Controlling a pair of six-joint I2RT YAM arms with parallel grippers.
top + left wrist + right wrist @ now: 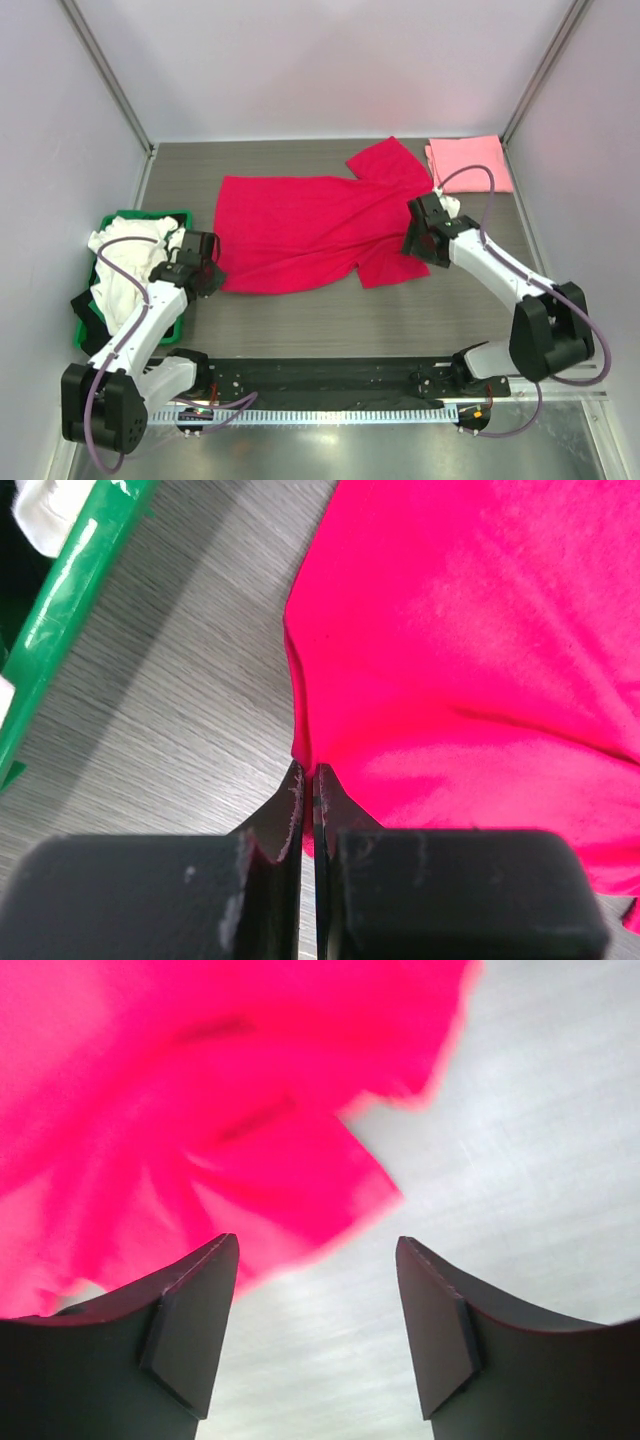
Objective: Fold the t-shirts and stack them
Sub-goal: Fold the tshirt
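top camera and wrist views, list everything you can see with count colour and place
table: one, grey wood grain, under everything
crate: one, green, at the table's left edge
red t-shirt: one, crimson, spread flat in the middle
pink t-shirt: one, light pink, folded at the far right corner
white t-shirt: count unclear, white, heaped in the crate
left tool: one, black, shut on the red t-shirt's near left corner
right tool: one, black, open over the red t-shirt's right side
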